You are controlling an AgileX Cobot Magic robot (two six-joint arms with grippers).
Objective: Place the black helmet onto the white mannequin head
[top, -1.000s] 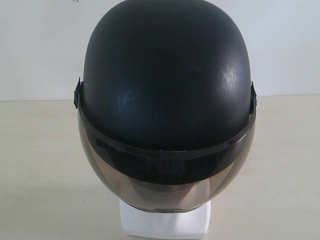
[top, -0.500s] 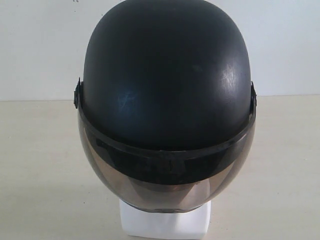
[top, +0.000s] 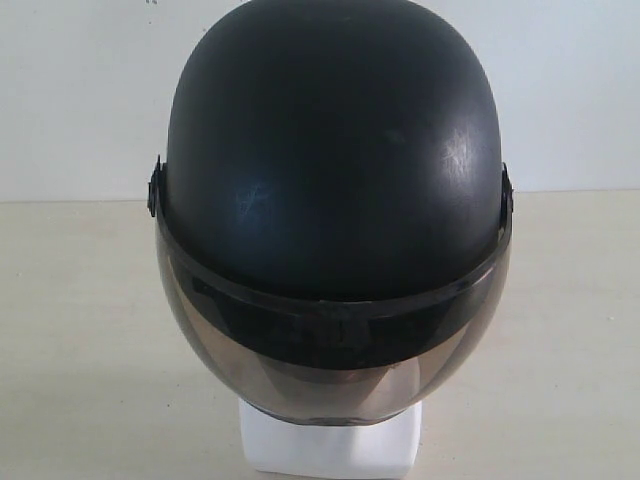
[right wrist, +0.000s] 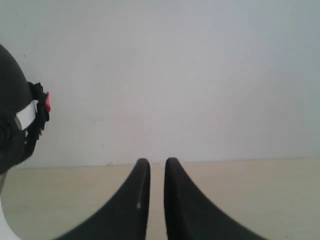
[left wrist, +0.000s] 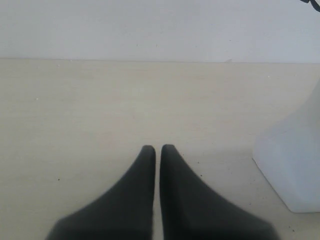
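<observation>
Seeing the black helmet point(top: 330, 150) seated over the white mannequin head point(top: 330, 450) at its six o'clock, we find the left gripper point(left wrist: 157, 148) and the right gripper point(right wrist: 157, 161) pinched almost together, empty, neither touching it.

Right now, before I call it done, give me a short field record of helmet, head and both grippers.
helmet: matte black rounded helmet, smoky tinted visor down, seated over the head
head: white foam-like mannequin head, only its blocky base showing under the visor
left gripper: shut, empty, clear of the base
right gripper: shut, empty, clear of the helmet
task: looks complete
</observation>
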